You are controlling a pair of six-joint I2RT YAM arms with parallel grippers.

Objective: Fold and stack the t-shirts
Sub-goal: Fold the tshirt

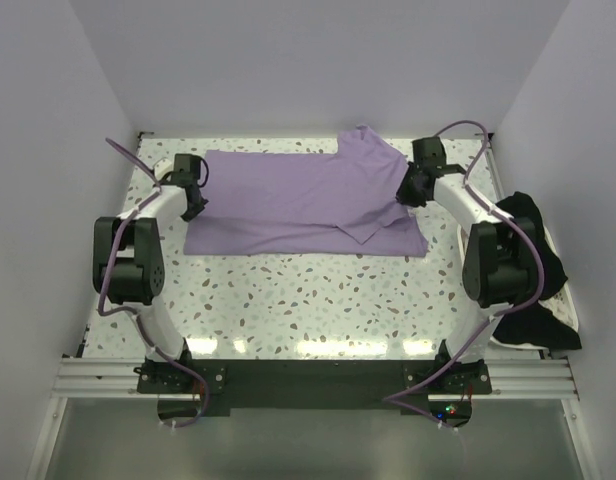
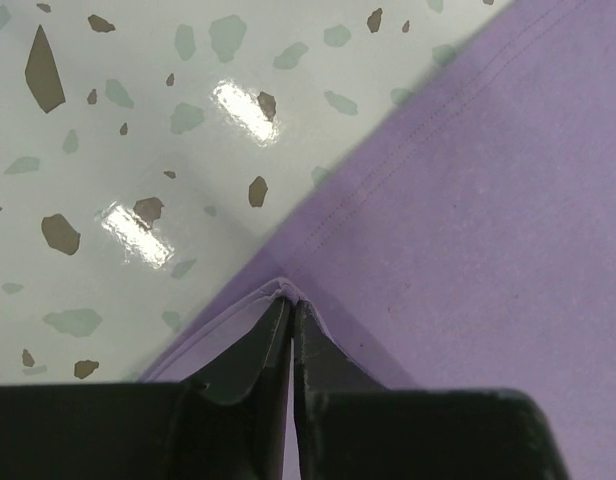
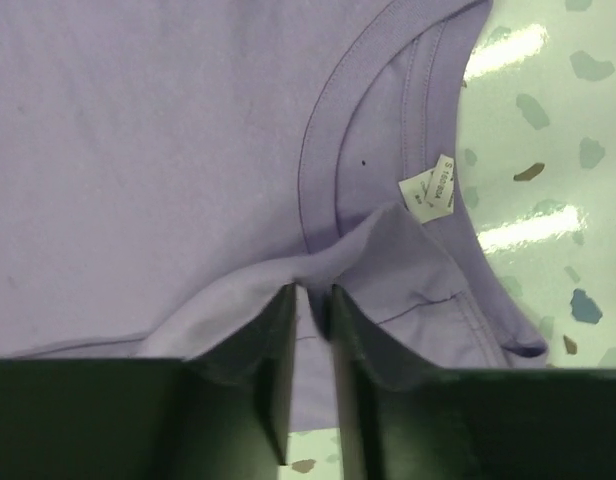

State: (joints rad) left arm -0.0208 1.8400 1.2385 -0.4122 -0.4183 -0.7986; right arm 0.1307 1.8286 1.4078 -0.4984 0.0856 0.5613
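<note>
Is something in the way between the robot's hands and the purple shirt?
No, nothing visible. The left gripper pinches one edge of the purple shirt, and the right gripper is letting go of fabric at its other end.

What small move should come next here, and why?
Probably open both and lift clear. The left gripper pinches the lavender shirt at its edge and the right gripper is letting go of it near the collar, both low over the table, and the shirt already lies folded flat.
</note>
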